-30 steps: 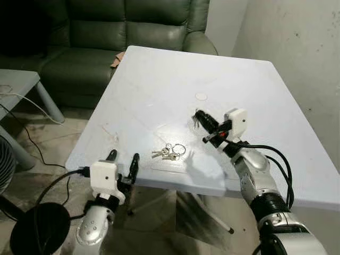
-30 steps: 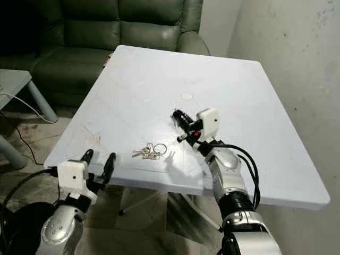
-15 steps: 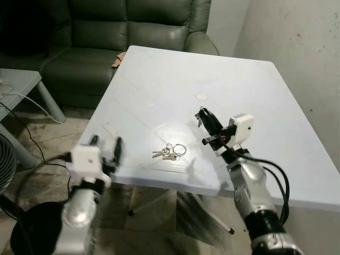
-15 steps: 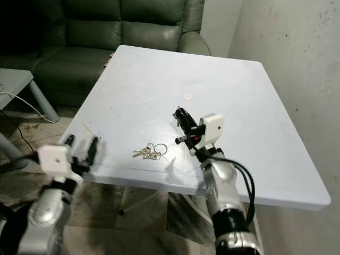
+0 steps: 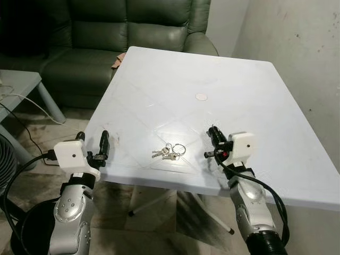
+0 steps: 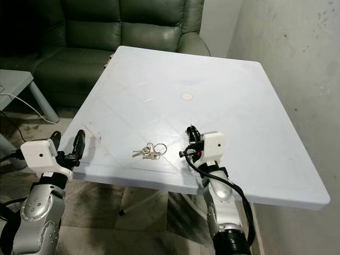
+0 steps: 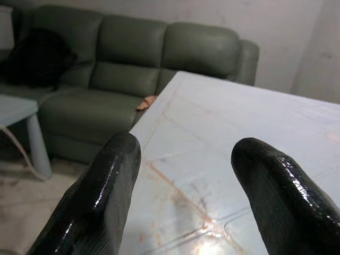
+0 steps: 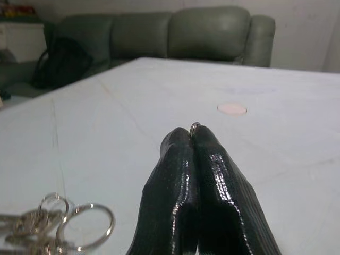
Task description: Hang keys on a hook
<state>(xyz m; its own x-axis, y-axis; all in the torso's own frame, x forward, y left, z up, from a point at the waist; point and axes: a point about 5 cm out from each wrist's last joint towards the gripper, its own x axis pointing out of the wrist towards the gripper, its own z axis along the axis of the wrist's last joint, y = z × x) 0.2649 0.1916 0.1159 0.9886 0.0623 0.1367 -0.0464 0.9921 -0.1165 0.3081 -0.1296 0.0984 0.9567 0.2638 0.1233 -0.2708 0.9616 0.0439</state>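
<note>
Setting: home living room. Evidence: dark green leather sofa (image 5: 133,26) against the wall; white plastic table (image 5: 234,79) directly in front of it; low grey side table (image 5: 18,85) nearby; cable (image 5: 21,98) trailing over bare, stained floor (image 5: 48,143); scuffed plaster wall (image 5: 297,48).

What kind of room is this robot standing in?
Most likely a home living room: a green sofa behind a white table, a small side table nearby, and keys lying on the white table.
</note>
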